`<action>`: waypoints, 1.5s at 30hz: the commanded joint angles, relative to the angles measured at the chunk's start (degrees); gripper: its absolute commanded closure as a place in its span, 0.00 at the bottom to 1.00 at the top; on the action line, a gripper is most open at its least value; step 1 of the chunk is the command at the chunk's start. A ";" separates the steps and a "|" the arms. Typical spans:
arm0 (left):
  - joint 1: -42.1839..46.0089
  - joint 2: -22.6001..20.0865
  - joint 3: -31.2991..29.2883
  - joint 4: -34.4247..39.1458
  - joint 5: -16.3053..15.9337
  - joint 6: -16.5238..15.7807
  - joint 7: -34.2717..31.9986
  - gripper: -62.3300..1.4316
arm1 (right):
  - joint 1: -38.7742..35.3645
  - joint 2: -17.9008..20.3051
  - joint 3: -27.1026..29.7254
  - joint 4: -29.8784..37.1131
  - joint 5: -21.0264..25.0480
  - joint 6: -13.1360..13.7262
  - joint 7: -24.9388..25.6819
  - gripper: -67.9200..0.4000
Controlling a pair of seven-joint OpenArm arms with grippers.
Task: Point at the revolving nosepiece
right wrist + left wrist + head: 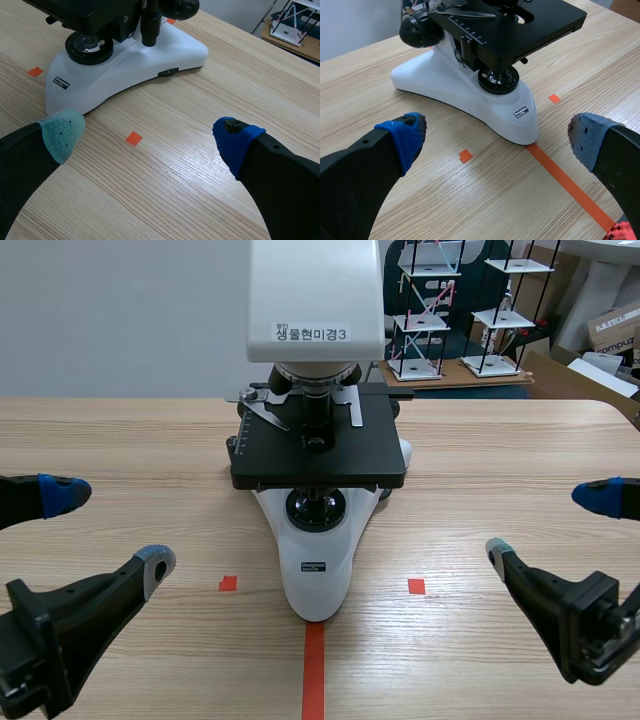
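Note:
A white microscope (318, 560) with a black stage (318, 450) stands at the table's middle. Its revolving nosepiece (315, 378) sits under the white head, above the stage, with objectives pointing down. My left gripper (105, 530) rests low at the left, open, well short of the microscope. My right gripper (550, 525) rests low at the right, also open. The left wrist view shows the microscope base (470, 95) ahead of the left gripper (497, 137). The base (125, 65) also lies ahead of the right gripper (147, 132) in the right wrist view. Nothing is between either pair of fingers.
Wire-frame shelf models (430, 310) stand on a board behind the table. Cardboard boxes (615, 335) sit at the far right. Bare wooden table (500, 480) lies on both sides of the microscope.

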 commanded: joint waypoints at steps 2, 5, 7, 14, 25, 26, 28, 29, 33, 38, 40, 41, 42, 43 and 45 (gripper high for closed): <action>0.11 0.15 -0.17 0.50 -0.52 -0.04 -0.83 0.04 | 0.33 -0.02 0.68 0.33 0.44 -0.20 0.83 0.17; 0.11 0.15 -0.17 0.50 -0.52 -0.04 -0.83 0.04 | 0.33 -0.02 0.68 0.33 0.44 -0.20 0.83 0.17; 0.11 0.15 -0.17 0.50 -0.52 -0.04 -0.83 0.04 | 0.33 -0.02 0.68 0.33 0.44 -0.20 0.83 0.17; 0.11 0.15 -0.17 0.50 -0.52 -0.04 -0.81 0.04 | 0.33 -0.02 0.68 0.33 0.44 -0.20 0.83 0.17; 0.11 0.15 -0.17 0.50 -0.52 -0.04 -0.81 0.04 | 0.33 -0.02 0.68 0.33 0.44 -0.20 0.83 0.17; 0.11 0.15 -0.17 0.50 -0.52 -0.04 -0.81 0.04 | 0.33 -0.02 0.68 0.33 0.44 -0.20 0.83 0.17; 0.11 0.15 -0.17 0.50 -0.52 -0.04 -0.81 0.04 | 0.33 -0.02 0.68 0.33 0.44 -0.20 0.83 0.17; 0.11 0.15 -0.17 0.50 -0.52 -0.04 -0.81 0.04 | 0.33 -0.02 0.68 0.33 0.44 -0.20 0.83 0.17; 0.11 0.15 -0.17 0.50 -0.52 -0.04 -0.81 0.04 | 0.33 -0.02 0.68 0.33 0.44 -0.20 0.83 0.17; 0.11 0.15 -0.17 0.50 -0.52 -0.04 -0.81 0.04 | 0.35 -0.02 0.68 0.33 0.42 -0.20 0.83 0.33; 0.11 0.15 -0.17 0.50 -0.52 -0.04 -0.81 0.04 | 0.35 -0.02 0.68 0.33 0.39 -0.22 0.83 0.56; 0.11 0.15 -0.17 0.50 -0.52 -0.04 -0.81 0.04 | 0.35 -0.02 0.68 0.33 0.39 -0.22 0.83 0.70; 0.11 0.15 -0.17 0.50 -0.52 -0.04 -0.81 0.04 | 0.35 -0.02 0.68 0.33 0.39 -0.22 0.85 0.83; 0.11 0.15 -0.17 0.50 -0.52 -0.04 -0.81 0.04 | 0.35 -0.02 0.68 0.33 0.42 -0.22 0.87 0.95; 0.11 0.15 -0.17 0.50 -0.52 -0.04 -0.81 0.04 | 0.52 -0.04 0.68 0.33 0.39 -0.22 1.27 0.99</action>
